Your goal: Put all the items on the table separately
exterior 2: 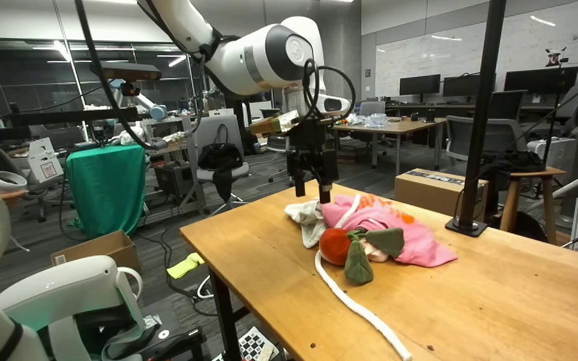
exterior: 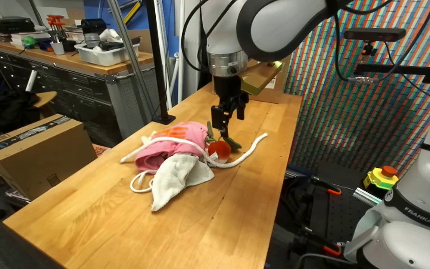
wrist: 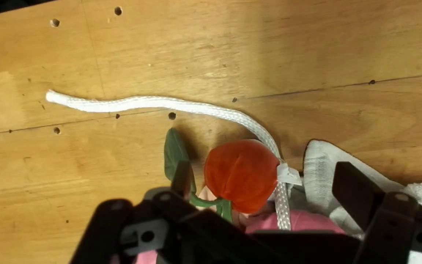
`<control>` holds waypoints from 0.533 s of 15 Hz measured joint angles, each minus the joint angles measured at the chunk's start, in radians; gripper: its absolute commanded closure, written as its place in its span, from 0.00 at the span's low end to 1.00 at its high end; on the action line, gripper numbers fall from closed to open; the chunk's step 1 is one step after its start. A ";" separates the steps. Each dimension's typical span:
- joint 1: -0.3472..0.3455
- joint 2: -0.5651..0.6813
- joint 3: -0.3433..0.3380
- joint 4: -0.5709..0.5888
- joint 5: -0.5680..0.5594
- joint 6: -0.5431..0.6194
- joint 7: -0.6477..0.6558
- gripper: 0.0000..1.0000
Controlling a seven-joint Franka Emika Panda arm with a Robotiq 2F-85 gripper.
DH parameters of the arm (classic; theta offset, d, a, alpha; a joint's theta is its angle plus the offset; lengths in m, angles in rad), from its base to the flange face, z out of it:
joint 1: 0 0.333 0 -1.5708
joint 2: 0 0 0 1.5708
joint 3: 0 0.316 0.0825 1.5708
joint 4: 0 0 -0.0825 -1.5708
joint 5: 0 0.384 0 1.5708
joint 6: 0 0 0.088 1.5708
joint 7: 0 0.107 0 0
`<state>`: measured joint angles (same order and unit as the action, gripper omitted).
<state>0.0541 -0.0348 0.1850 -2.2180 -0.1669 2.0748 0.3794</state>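
A red plush fruit (exterior: 219,151) with green leaves lies on the table in both exterior views, leaning on a pink cloth (exterior 2: 419,240). A white rope (wrist: 141,103) runs past the fruit and over the pink cloth; its one end lies loose on the wood. A whitish cloth (exterior: 175,177) lies partly against the pink cloth. My gripper (exterior: 232,124) points down above the pile, open and empty. In the wrist view the red fruit (wrist: 241,176) shows between the spread fingers (wrist: 264,172). Part of the pink cloth is hidden behind the gripper there.
The wooden table (exterior: 125,224) carries the pile near its middle. A black post (exterior 2: 474,150) stands on the table edge beside the pink cloth. A cardboard box (exterior: 280,87) stands at the table's far end. Another cardboard box (exterior: 43,157) stands beside the table.
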 measured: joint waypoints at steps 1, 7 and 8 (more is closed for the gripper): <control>0.000 0.015 -0.008 0.002 0.000 0.012 0.000 0.00; 0.000 0.094 -0.050 0.006 0.000 0.078 -0.001 0.00; 0.000 0.106 -0.055 0.006 0.000 0.091 -0.001 0.00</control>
<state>0.0543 0.0713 0.1304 -2.2116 -0.1669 2.1654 0.3784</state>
